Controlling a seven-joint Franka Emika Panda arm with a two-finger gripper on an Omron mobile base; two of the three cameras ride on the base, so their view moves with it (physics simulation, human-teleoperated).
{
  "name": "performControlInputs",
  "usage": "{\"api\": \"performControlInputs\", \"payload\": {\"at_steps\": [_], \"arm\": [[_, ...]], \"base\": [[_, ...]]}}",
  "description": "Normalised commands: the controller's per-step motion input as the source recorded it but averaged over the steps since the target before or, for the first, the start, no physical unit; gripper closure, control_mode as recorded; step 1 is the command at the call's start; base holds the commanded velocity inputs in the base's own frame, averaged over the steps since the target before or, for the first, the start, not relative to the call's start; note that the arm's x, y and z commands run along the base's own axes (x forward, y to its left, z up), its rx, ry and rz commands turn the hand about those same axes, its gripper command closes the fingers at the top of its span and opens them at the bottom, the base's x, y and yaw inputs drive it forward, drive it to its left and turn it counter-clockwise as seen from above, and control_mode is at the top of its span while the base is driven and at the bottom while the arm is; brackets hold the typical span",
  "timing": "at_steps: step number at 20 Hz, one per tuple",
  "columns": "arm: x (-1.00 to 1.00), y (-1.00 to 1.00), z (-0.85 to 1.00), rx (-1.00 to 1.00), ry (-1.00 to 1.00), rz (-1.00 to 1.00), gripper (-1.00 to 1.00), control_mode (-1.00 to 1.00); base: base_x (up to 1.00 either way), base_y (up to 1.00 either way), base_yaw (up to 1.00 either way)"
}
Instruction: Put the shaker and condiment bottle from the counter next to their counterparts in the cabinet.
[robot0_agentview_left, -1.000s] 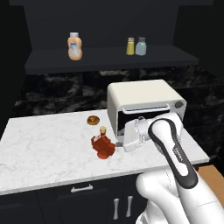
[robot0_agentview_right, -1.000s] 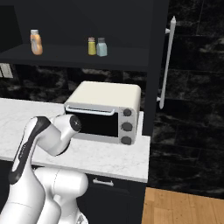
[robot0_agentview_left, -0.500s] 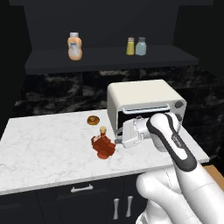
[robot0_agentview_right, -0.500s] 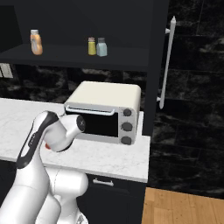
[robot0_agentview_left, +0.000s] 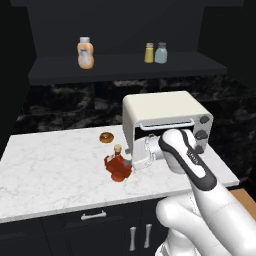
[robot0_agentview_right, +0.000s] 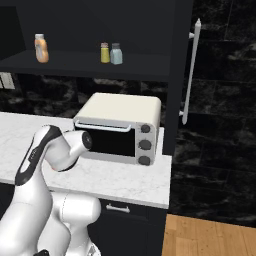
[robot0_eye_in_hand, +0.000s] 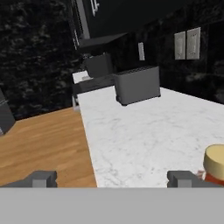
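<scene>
White marble counter (robot0_agentview_left: 55, 175) with grey veins is the biggest thing in front of me, sitting on dark drawers with silver handles. Above it hangs the near-black cabinet (robot0_agentview_left: 125, 67) with its 1 long shelf. On the counter's right end sits the cream toaster oven (robot0_agentview_left: 167, 117), dark glass door and 3 knobs down its side. In my hand view there's also a dark grey toaster (robot0_eye_in_hand: 136, 85) further along the marble, with wood floor off to one side.

My gripper (robot0_agentview_left: 131, 157) is down low in front of the toaster oven, right beside the condiment bottle (robot0_agentview_left: 118, 165), and my fingers (robot0_eye_in_hand: 186, 178) are spread as wide as they go with nothing between them. That bottle is the red-orange faceted one with the tan cork cap; from the left base view it looks upright, but I can't say for sure. In my hand view its cap is just past my right-hand tip. Near it on the marble there's a small brown ring, looks like a donut (robot0_agentview_left: 105, 137).

Up on the shelf: the peach-orange squeeze bottle (robot0_agentview_left: 85, 52) stands to the left, well apart from the other 2. The grey-blue shaker (robot0_agentview_left: 161, 52) stands just beside the little yellow shaker (robot0_agentview_left: 149, 53), both upright.
</scene>
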Motion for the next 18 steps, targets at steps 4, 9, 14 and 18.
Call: {"api": "performControlInputs", "payload": {"at_steps": [4,9,14,18], "arm": [[0.0,0.01,0.0,0.0,-0.03,-0.03,-1.0,-1.0],[0.0,0.0,0.0,0.0,-0.06,-0.06,-1.0,-1.0],[0.0,0.0,0.0,0.01,-0.06,-0.19,-1.0,-1.0],[0.08,0.0,-0.01,0.06,0.0,-0.15,-1.0,-1.0]], "base": [[0.0,0.0,0.0],[0.0,0.0,0.0],[0.0,0.0,0.0],[0.0,0.0,0.0]]}}
